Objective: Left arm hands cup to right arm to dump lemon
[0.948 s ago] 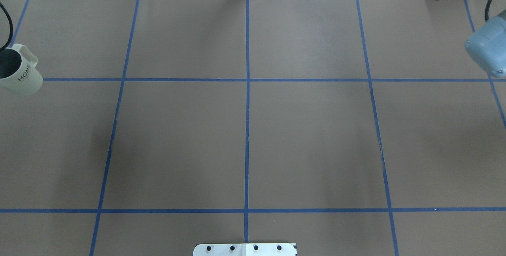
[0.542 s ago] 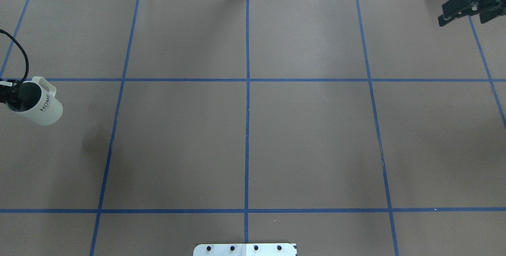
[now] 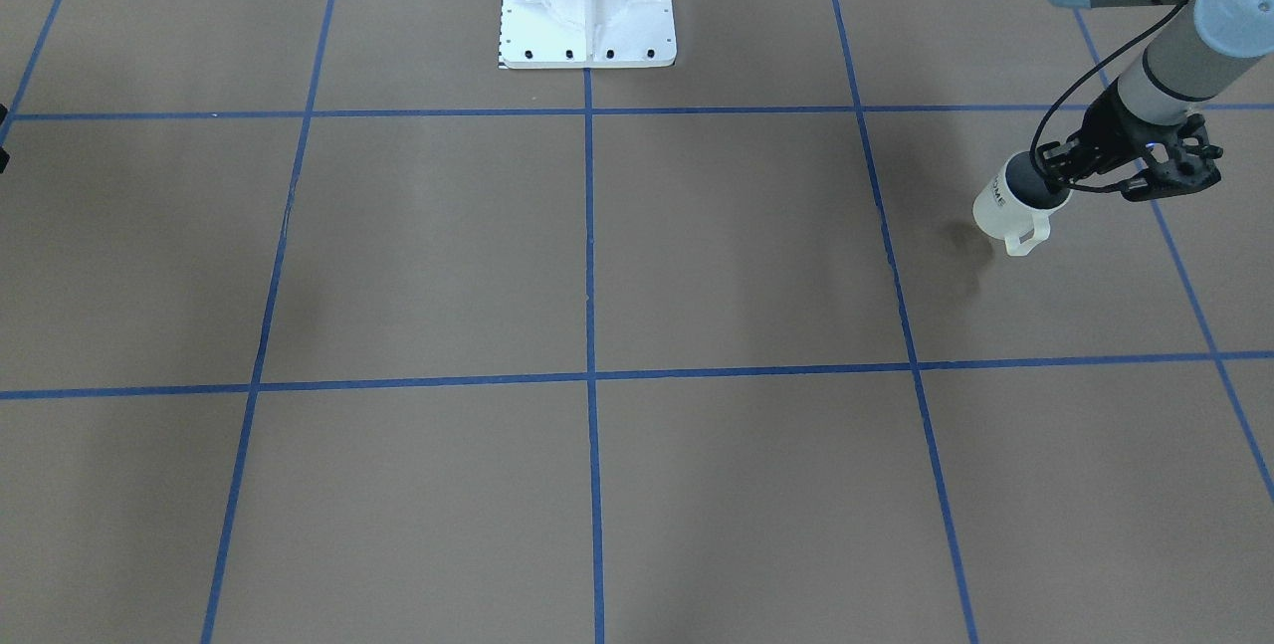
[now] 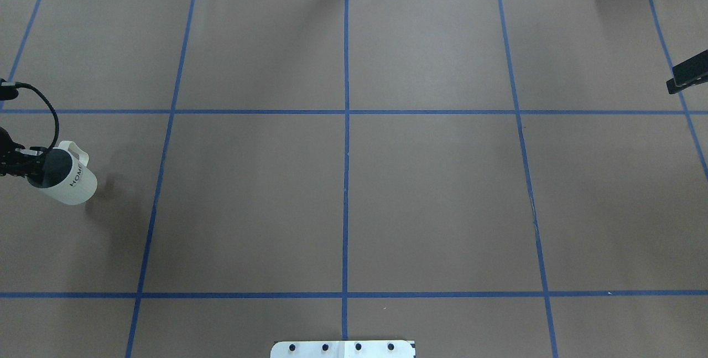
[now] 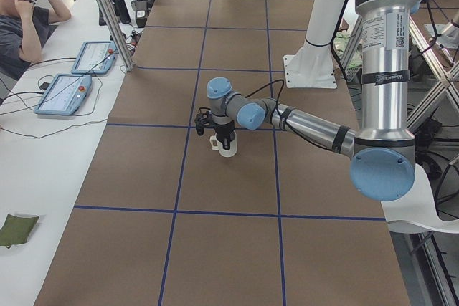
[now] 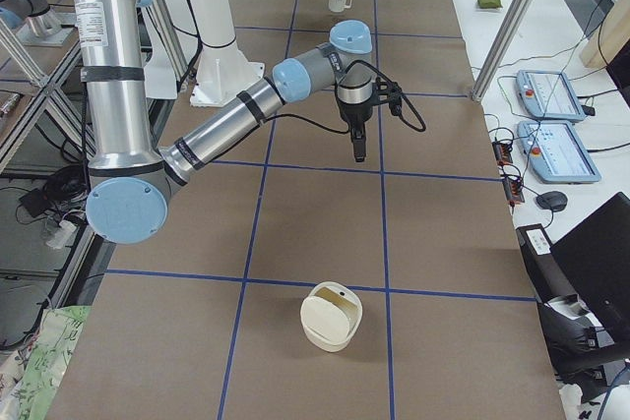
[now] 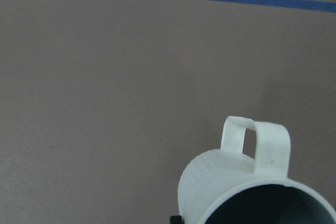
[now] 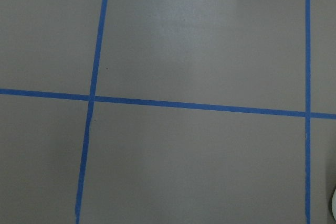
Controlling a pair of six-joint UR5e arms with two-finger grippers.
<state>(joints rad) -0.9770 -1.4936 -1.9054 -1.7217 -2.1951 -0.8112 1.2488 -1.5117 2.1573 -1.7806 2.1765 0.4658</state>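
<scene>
Over the last half second the cup (image 4: pixel 65 178) has been carried nearer the robot and slightly toward the table's middle. The right gripper (image 6: pixel 357 150) has slid down the right edge, so we now see only one black finger (image 4: pixel 687 77) in the overhead view.

The left gripper (image 4: pixel 30 161) pinches the cup's rim on the side a quarter turn round from the handle (image 7: pixel 257 148), one finger inside the mouth and one outside. We see the mug roughly upright, its "HOME" lettering (image 4: pixel 77 175) facing the table's centre. It sits in the leftmost column of the middle row of squares. We cannot tell whether its base touches the paper, and its inside is too dark for us to say what it holds. A black braided cable (image 4: pixel 51 112) loops up from the wrist, and behind it the left arm (image 3: pixel 1174 67) reaches out low over the table (image 4: pixel 431 192).

The right gripper points straight down well above the brown paper. Its fingers stand wide open. The right arm (image 6: pixel 246 110) stretches out from its shoulder. A cream round container (image 6: pixel 332 315) lies at that end of the table, well apart from the gripper.
</scene>
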